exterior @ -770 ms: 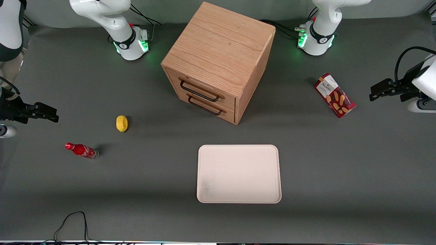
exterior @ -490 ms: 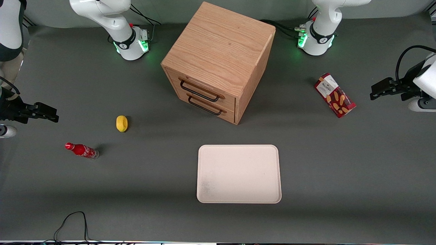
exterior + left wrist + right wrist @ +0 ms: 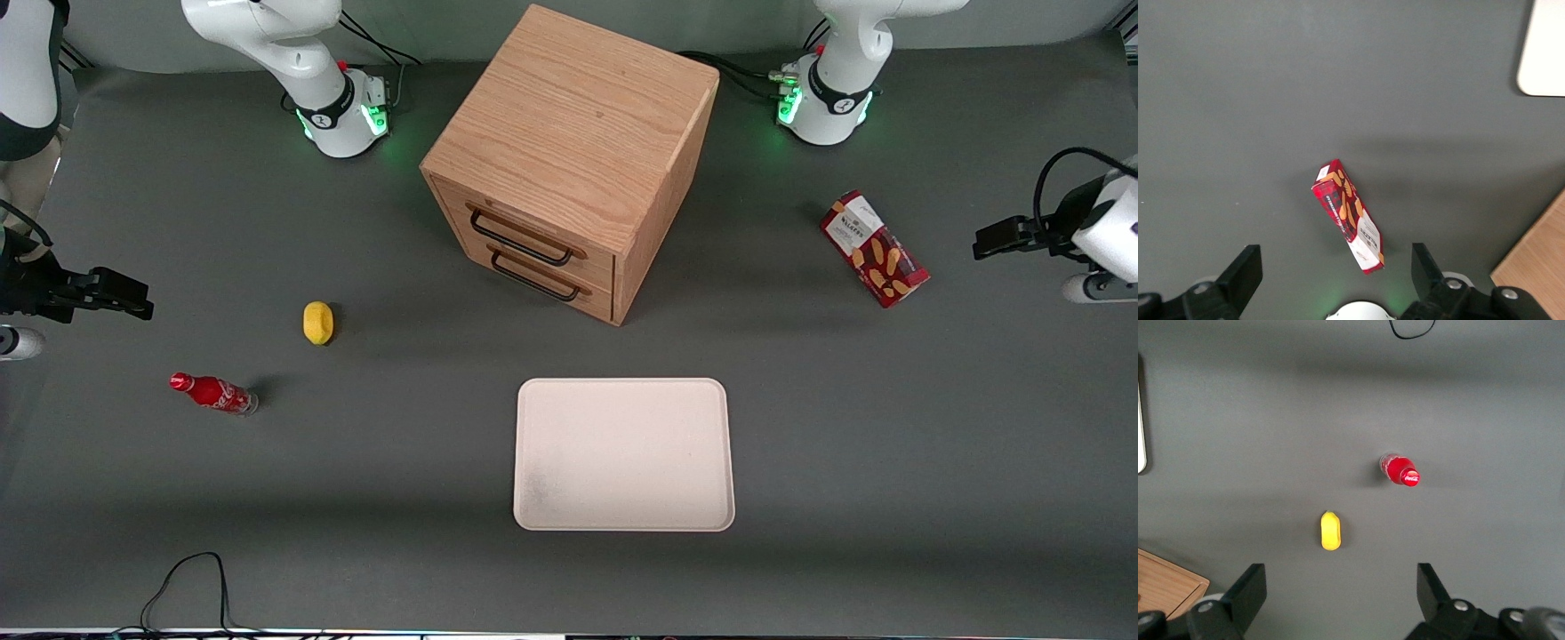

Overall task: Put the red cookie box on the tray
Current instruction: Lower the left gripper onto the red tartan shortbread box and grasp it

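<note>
Slightly drawn back, the gripper (image 3: 987,241) hangs beside the red cookie box (image 3: 874,249) — fingers (image 3: 1245,273) wide, empty — tray (image 3: 624,454) well apart from the box.

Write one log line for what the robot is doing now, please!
phase: approach | gripper: open, empty, toward working arm's end, apart from red cookie box | box: on table | tray: holds nothing

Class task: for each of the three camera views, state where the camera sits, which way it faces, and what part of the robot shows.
Front view: high, facing both arm bases; gripper open beside red cookie box, tray nearer.
Left wrist view: looks down, fingers framing box.
Right wrist view: looks down on lemon, bottle; own fingers show.
Shared: box.
</note>
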`<move>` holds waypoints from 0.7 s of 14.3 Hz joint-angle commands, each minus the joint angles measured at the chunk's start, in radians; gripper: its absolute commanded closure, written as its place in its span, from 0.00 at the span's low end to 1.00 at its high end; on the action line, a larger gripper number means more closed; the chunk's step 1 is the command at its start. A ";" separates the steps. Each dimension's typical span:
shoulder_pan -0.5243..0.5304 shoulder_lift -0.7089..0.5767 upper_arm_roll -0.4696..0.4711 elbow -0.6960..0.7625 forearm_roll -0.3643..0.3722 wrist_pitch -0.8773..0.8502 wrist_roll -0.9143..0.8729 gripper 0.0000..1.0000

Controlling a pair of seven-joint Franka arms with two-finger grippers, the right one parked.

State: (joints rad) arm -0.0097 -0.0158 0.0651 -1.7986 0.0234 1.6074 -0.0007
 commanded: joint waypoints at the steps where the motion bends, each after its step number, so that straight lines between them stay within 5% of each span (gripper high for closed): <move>1: 0.007 -0.133 -0.002 -0.244 0.020 0.138 -0.155 0.01; 4: 0.010 -0.170 -0.002 -0.382 0.015 0.215 -0.366 0.00; 10: 0.037 -0.220 0.001 -0.738 -0.002 0.555 -0.470 0.00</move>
State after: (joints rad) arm 0.0213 -0.1752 0.0730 -2.3974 0.0233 2.0488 -0.4247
